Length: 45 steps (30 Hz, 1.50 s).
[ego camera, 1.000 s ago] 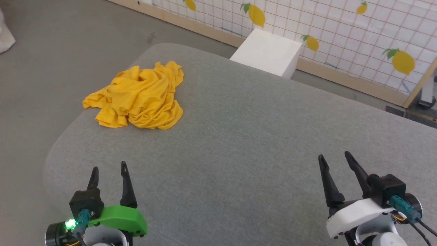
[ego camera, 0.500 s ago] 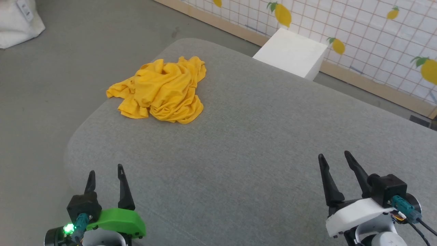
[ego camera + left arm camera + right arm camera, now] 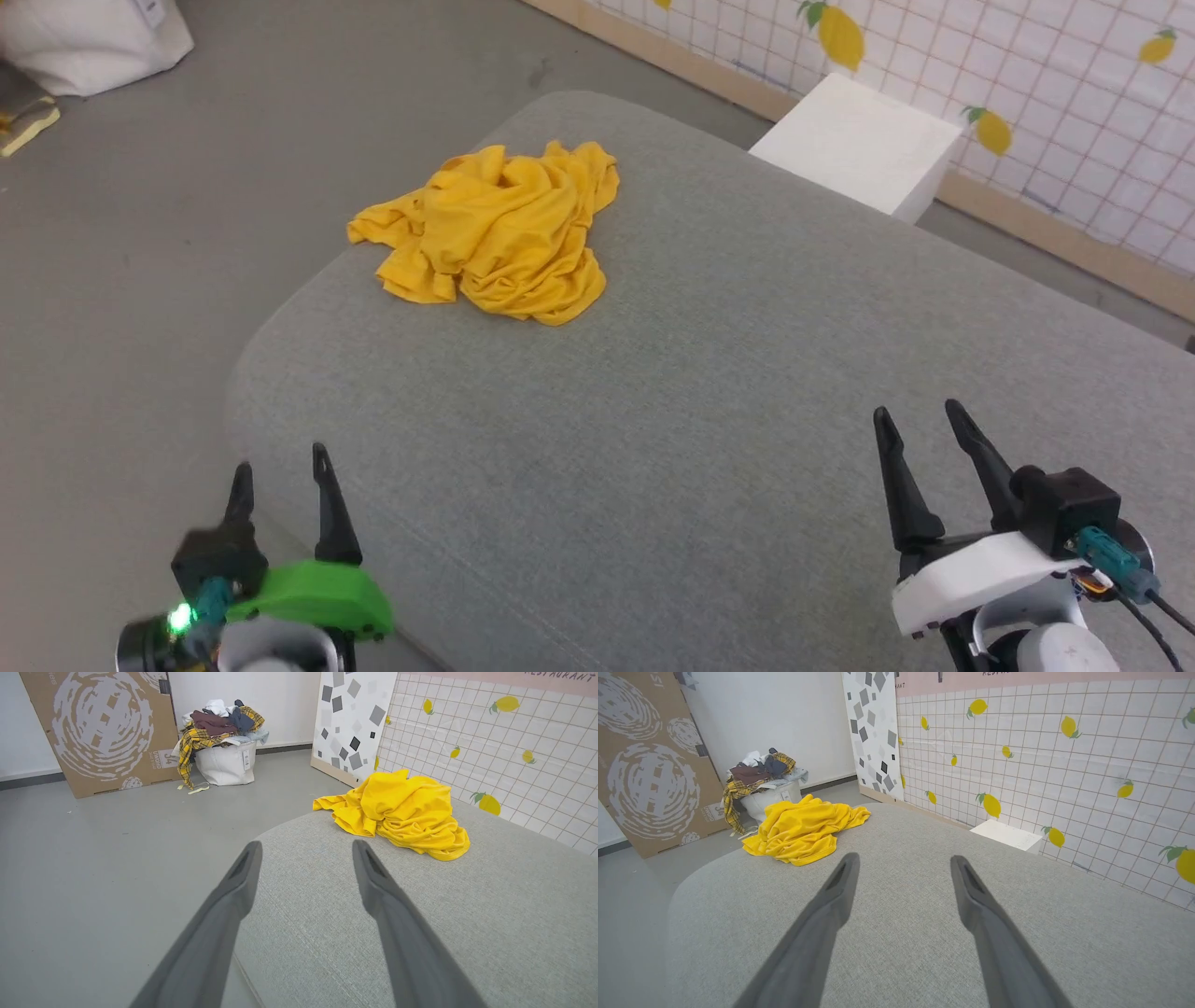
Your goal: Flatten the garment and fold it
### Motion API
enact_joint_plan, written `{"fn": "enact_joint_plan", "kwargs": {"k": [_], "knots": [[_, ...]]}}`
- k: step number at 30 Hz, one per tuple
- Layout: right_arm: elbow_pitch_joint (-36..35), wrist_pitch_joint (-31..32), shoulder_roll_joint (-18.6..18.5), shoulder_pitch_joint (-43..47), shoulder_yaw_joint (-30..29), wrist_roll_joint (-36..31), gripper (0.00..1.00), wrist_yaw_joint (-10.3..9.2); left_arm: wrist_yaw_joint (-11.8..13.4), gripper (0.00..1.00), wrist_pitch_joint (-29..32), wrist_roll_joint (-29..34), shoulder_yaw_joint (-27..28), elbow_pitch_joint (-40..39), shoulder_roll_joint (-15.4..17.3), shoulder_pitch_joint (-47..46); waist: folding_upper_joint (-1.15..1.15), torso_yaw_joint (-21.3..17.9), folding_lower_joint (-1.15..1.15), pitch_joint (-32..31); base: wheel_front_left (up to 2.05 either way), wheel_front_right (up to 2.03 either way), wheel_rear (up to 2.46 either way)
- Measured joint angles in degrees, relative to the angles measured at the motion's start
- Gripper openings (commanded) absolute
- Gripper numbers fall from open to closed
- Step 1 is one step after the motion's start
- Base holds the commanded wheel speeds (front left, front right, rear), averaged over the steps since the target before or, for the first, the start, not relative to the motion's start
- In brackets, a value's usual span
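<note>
On the grey padded table (image 3: 672,420), near its far left rounded corner: the garment (image 3: 490,233), bright yellow, bunched into a wrinkled heap of folds, with a flap trailing toward the table's left edge. Over the table's near left corner: the left gripper (image 3: 281,459), green-shelled, with long dark fingers spread wide, nothing between them, well apart from the heap. Over the table's near right part: the right gripper (image 3: 916,411), white-shelled, likewise released and empty, fingers apart and pointing across the table toward its far side. Beyond the table's far edge, down on the floor (image 3: 140,280): a white box (image 3: 859,145), close to a tiled wall (image 3: 1041,765) dotted with lemons. Off the table's far left corner, farther away: a white basket (image 3: 224,760) heaped with mixed clothes, just beside a leaning cardboard sheet (image 3: 98,728)
</note>
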Motion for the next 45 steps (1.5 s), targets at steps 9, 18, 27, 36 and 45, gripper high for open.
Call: {"fn": "enact_joint_plan", "kwargs": {"k": [9,18,27,36,45], "knots": [[-5.93,4.31,0.07,-6.14,2.4,-4.48,1.0,-0.01,-6.48,1.0,2.85,-3.56,0.46,5.58,2.64,-21.15,0.0,-0.05,0.0,5.62,0.0,0.0,0.0],[-10.03,5.86,-0.07,-13.56,3.91,-7.57,1.0,-0.01,-12.26,1.0,12.98,-8.99,3.34,14.82,9.21,-42.5,0.0,-3.83,0.01,15.42,0.0,0.0,0.0],[-11.13,3.46,-0.07,-17.58,4.5,-6.44,1.0,-0.01,-16.23,1.0,39.1,-17.86,6.6,19.03,18.92,-50.46,0.0,-16.61,0.02,28.34,0.0,0.0,0.0],[-8.77,0.67,-0.01,-17.59,4.36,-3.82,1.0,-0.01,-5.65,1.0,57.81,-21.15,10.53,19.6,25.6,-41.69,0.0,-27.84,0.01,34.47,0.0,0.0,0.0],[-4.56,-1.37,0.03,-17.49,4.82,-1.85,1.0,-0.01,-5.52,0.0,52.85,-16.91,11.34,11.61,31.4,-33.87,0.0,-34.34,0.0,34.44,0.0,0.0,0.0]]}}
